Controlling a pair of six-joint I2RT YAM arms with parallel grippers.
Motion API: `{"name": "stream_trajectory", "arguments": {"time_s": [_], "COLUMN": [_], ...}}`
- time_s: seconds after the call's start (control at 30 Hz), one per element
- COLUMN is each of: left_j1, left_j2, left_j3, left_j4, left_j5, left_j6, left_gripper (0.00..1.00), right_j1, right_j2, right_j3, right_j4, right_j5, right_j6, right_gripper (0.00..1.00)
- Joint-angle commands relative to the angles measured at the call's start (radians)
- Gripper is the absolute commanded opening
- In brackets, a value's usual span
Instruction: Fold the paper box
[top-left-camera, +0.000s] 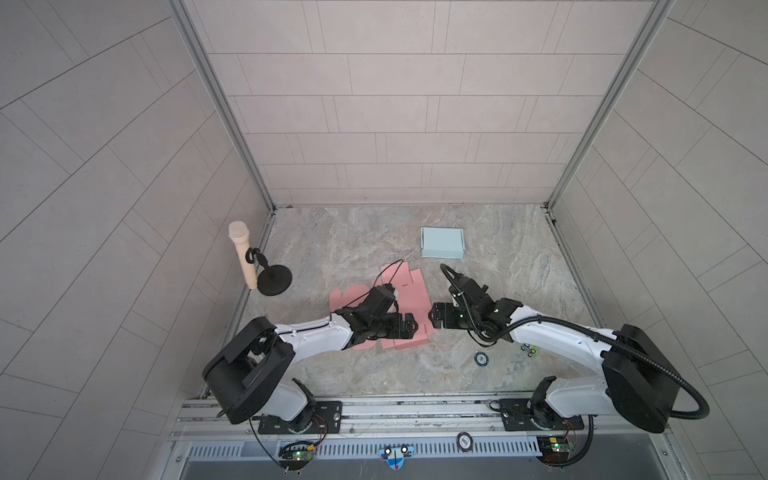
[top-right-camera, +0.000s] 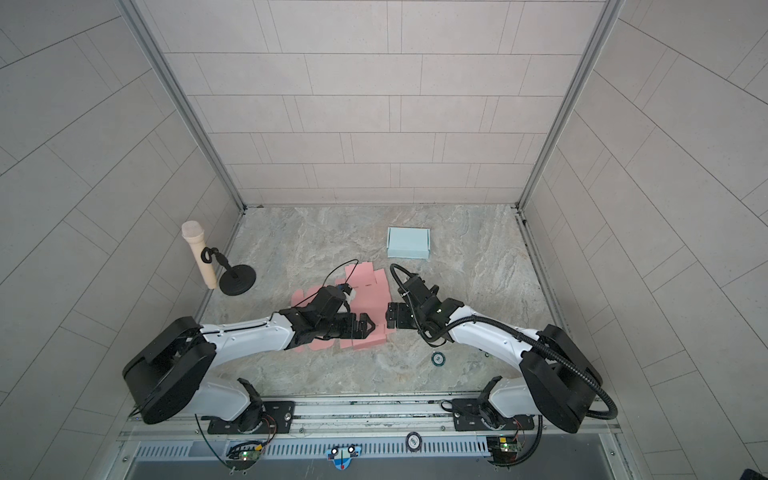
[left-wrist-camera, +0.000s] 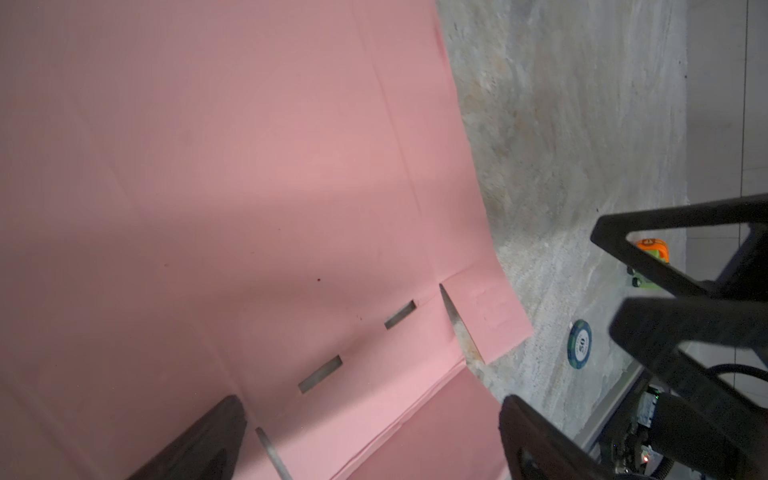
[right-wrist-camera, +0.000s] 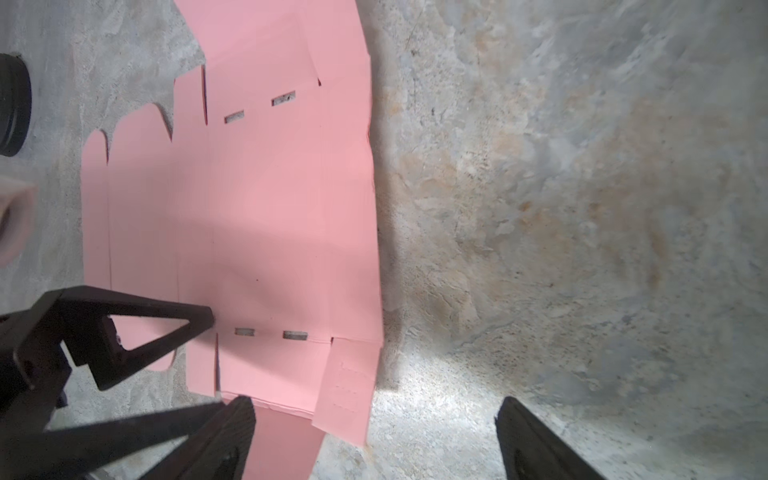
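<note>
Left wrist view looks down on the pink sheet (left-wrist-camera: 249, 166), which lies flat and unfolded on the surface (left-wrist-camera: 561, 124), with slots cut along a crease. My left gripper (left-wrist-camera: 370, 401) is released, its fingers spread wide above the sheet and grasping nothing. Past the sheet's edge this view also catches a blue chip (left-wrist-camera: 579, 345), an orange-and-green toy (left-wrist-camera: 652, 253) and my right gripper (left-wrist-camera: 609, 274), which points back at me.

In both top views the sheet (top-left-camera: 411, 291) (top-right-camera: 370, 295) lies mid-frame, with its lower left part hidden under my left arm. The left gripper (top-left-camera: 411, 325) (top-right-camera: 368, 325) and the right gripper (top-left-camera: 432, 318) (top-right-camera: 388, 318) face each other tip to tip at the sheet's right edge, with a small gap between them. The toy (top-left-camera: 530, 351) is mostly hidden under my right arm in a top view, and the chip (top-left-camera: 481, 358) sits clear, lower right of the sheet. A folded blue box (top-left-camera: 441, 242) stands to the upper right, apart from the sheet. A microphone (top-left-camera: 243, 253) on its stand (top-left-camera: 274, 280) crowds the left wall.

Right wrist view shows my right gripper (right-wrist-camera: 374, 405) released too, one finger over the sheet's (right-wrist-camera: 270, 208) edge and the other over bare surface. This view shows the sheet's rounded tabs at its far end, and the stand's base (right-wrist-camera: 12, 104) beyond them.

Open surface runs behind the sheet to the rear wall, and in front of it to the rail.
</note>
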Motion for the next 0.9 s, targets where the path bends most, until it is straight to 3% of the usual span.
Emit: {"name": "stream_trajectory", "arguments": {"time_s": [0.0, 0.13, 0.27, 0.63, 0.87], "left_j1": [-0.064, -0.123, -0.126, 0.064, 0.155], "left_j2": [0.025, 0.018, -0.021, -0.091, -0.061], "left_j3": [-0.034, -0.037, -0.036, 0.042, 0.03], "left_j4": [0.0, 0.02, 0.011, -0.126, -0.151], "left_j5": [-0.005, -0.022, -0.012, 0.007, 0.011], "left_j6": [-0.084, -0.126, -0.131, -0.003, 0.07], "left_gripper": [1.0, 1.0, 1.0, 1.0, 0.86], "right_j1": [0.004, 0.003, -0.006, -0.058, -0.077], "right_j2": [-0.011, -0.01, -0.016, 0.113, 0.212], "right_j3": [0.004, -0.005, -0.017, 0.074, 0.134], "right_j4": [-0.01, -0.015, -0.017, -0.016, 0.001], "right_j5": [0.032, 0.04, 0.052, 0.014, -0.031], "right_j6": [0.012, 0.014, 0.014, -0.073, -0.113], "right_gripper": [0.93, 0.93, 0.93, 0.89, 0.81]}}
